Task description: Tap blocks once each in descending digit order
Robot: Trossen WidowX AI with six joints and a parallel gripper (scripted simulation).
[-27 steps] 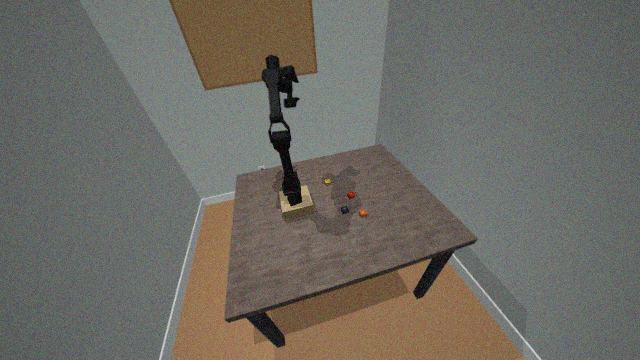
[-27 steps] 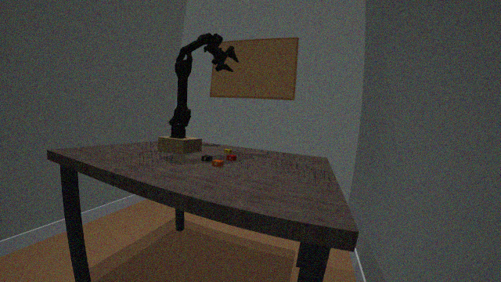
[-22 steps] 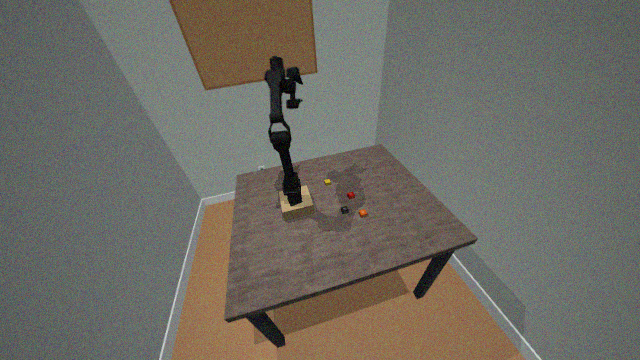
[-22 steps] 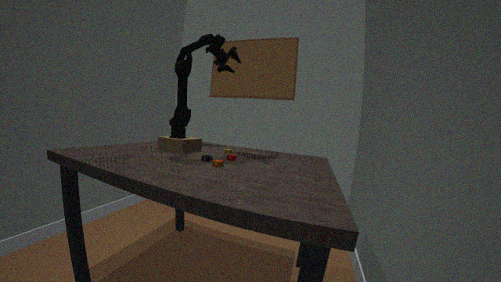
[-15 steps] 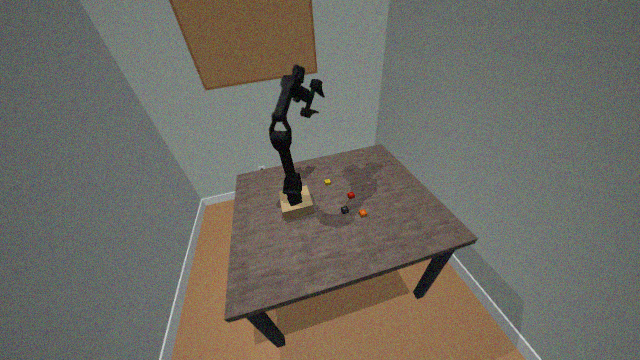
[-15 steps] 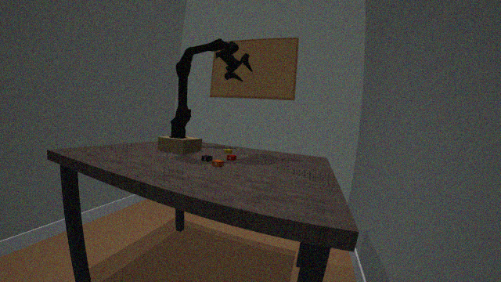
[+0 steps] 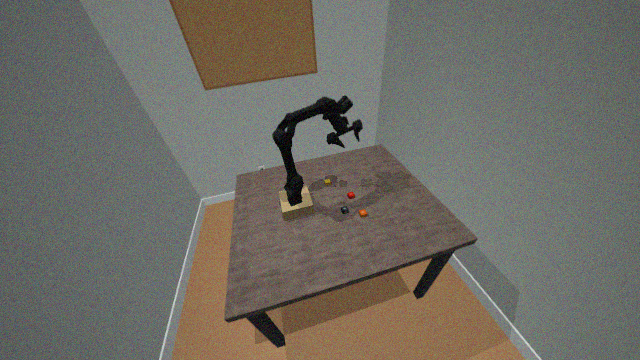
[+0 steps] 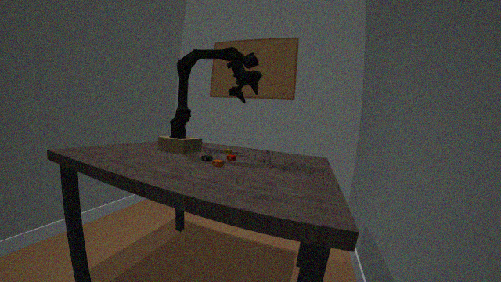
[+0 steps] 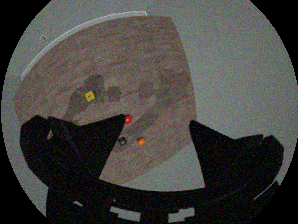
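My gripper [image 7: 351, 143] [image 8: 250, 98] [image 9: 157, 120] is open and empty, high above the table. A yellow block [image 7: 327, 181] [image 8: 228, 150] [image 9: 90, 96] lies toward the back of the table. A red block [image 7: 351, 195] [image 8: 232, 157] [image 9: 128, 119] lies near the middle, beside the left fingertip in the wrist view. A black block [image 7: 344, 210] [image 8: 207, 158] [image 9: 122, 141] lies nearest the arm's base side of the front pair, partly behind that finger in the wrist view. An orange block [image 7: 363, 213] [image 8: 218, 163] [image 9: 141, 141] lies beside it. The printed digits are too small to read.
The arm stands on a wooden base block [image 7: 298, 210] [image 8: 179, 145] at the left of the blocks. The dark wood table [image 7: 300, 260] [image 8: 274, 188] [image 9: 145, 50] carries the arm's shadows. A brown board [image 7: 255, 40] [image 8: 274, 66] hangs on the wall behind.
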